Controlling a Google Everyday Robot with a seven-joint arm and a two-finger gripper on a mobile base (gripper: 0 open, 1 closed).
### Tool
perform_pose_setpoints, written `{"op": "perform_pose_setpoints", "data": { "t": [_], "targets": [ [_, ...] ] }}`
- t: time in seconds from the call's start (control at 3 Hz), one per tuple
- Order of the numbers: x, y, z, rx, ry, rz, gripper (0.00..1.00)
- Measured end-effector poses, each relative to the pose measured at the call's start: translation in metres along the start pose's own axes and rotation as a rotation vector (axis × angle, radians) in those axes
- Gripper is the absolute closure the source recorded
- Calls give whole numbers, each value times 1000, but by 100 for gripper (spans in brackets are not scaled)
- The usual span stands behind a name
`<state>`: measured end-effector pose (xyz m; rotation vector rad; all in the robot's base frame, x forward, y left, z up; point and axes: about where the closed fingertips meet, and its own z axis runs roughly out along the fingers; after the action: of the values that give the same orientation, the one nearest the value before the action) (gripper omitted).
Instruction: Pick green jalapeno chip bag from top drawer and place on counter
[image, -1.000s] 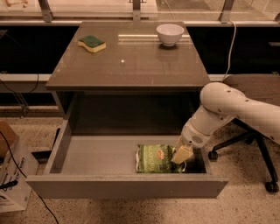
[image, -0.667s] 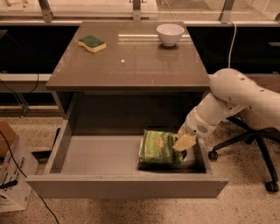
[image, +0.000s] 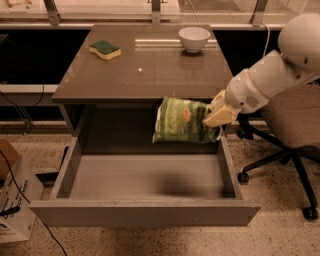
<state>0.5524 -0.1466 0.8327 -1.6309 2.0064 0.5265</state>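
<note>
Mid-right, over the top drawer (image: 145, 212), the gripper (image: 212, 118) has its jaws clamped on the right edge of the green jalapeno chip bag (image: 180, 121) — light, crinkly, probably slippery.

No word, brand or number can be read anywhere. The green jalapeno chip bag (image: 180, 122) shows only pale, illegible marks and a small orange emblem. The claw (image: 214, 119) pinches the bag's right edge, above the open top drawer (image: 145, 212).
</note>
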Motion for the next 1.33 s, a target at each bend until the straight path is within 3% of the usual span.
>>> {"op": "perform_pose_setpoints", "data": {
  "t": [0.33, 0.67, 1.0, 1.33],
  "targets": [
    [-70, -39, -64, 126, -93, -110, 100],
    [-70, -40, -68, 136, -95, -110, 100],
    [-63, -38, -53, 140, -26, -77, 100],
    [-79, -57, -43, 206, -61, -45, 100]
  ]
}}
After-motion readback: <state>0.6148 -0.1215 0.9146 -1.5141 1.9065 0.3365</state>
